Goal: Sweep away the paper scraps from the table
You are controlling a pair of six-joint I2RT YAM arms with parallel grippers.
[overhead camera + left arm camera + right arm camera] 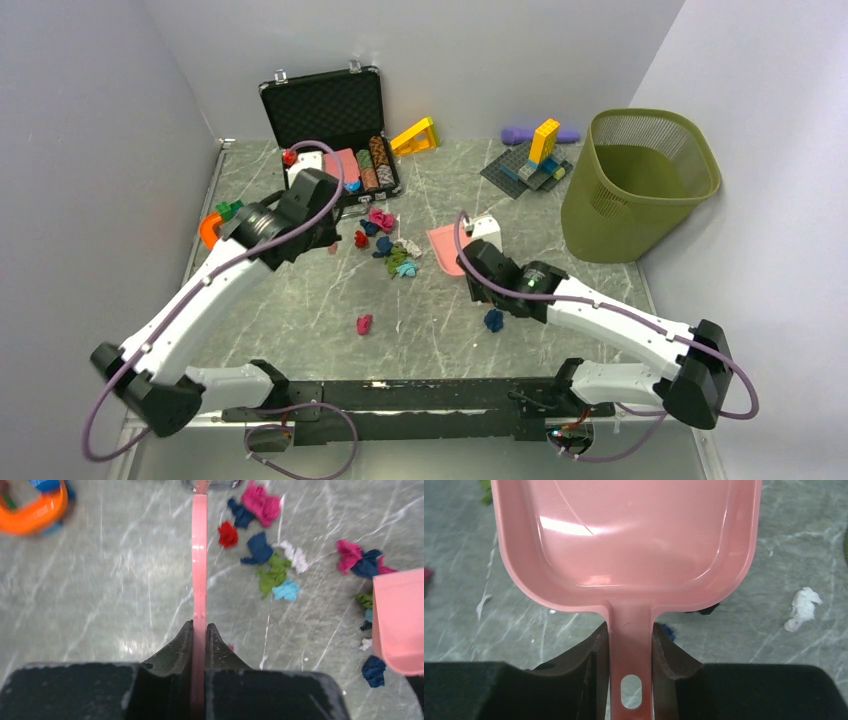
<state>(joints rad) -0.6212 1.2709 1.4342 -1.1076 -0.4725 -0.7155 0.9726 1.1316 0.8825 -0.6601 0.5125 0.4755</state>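
The left arm (200,295) and right arm (610,320) share white link shells, black joint housings and a lavender cable (318,143) looping alongside. Both bolt to a black rail (420,400) at six o'clock; the fingers (175,652) are matte black wedges.
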